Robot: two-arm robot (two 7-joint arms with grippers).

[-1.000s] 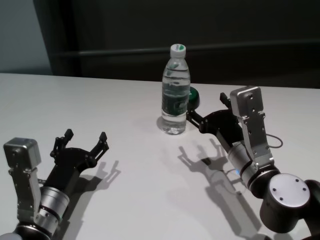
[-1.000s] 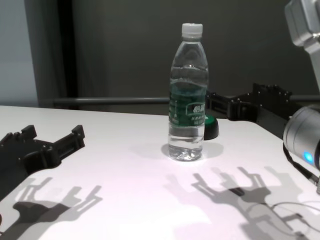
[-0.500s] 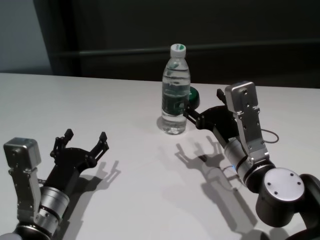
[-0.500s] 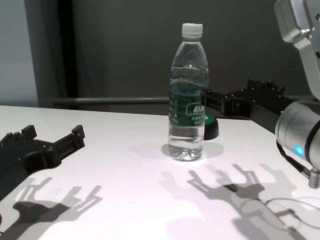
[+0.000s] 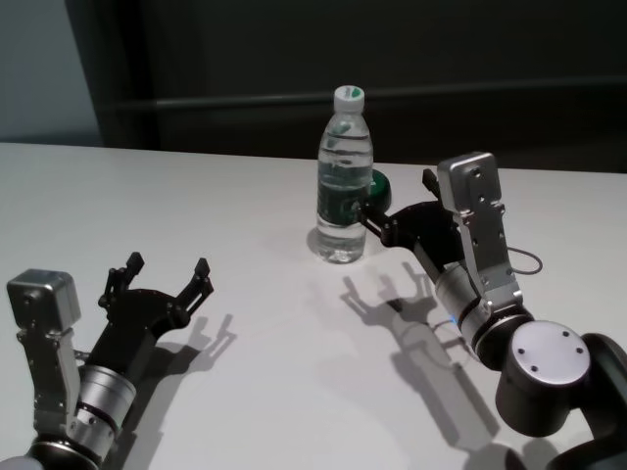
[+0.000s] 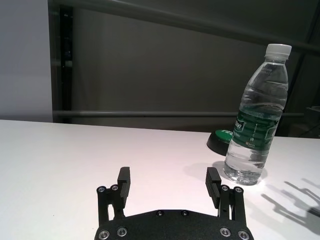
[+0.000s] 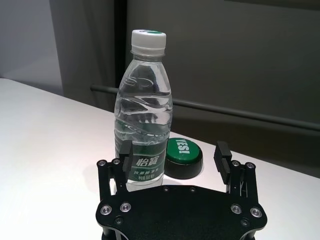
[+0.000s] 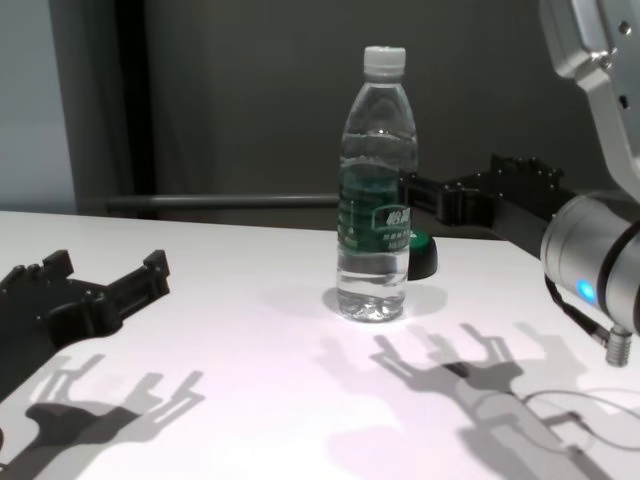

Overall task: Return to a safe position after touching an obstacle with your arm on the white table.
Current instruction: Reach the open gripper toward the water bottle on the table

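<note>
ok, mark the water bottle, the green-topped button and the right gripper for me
water bottle [image 5: 344, 201]: head view, on the green label band.
green-topped button [image 7: 183, 149]: right wrist view, on its green top.
right gripper [image 7: 173, 156]: right wrist view, midway between its open fingertips, by the bottle.

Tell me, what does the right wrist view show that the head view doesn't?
Only the right wrist view shows the writing on the green-topped button and the white characters on the bottle's label. Only the head view shows the left gripper, open above the near left of the white table, and the right arm's silver body. Both show the upright water bottle and the open right gripper close beside it.
</note>
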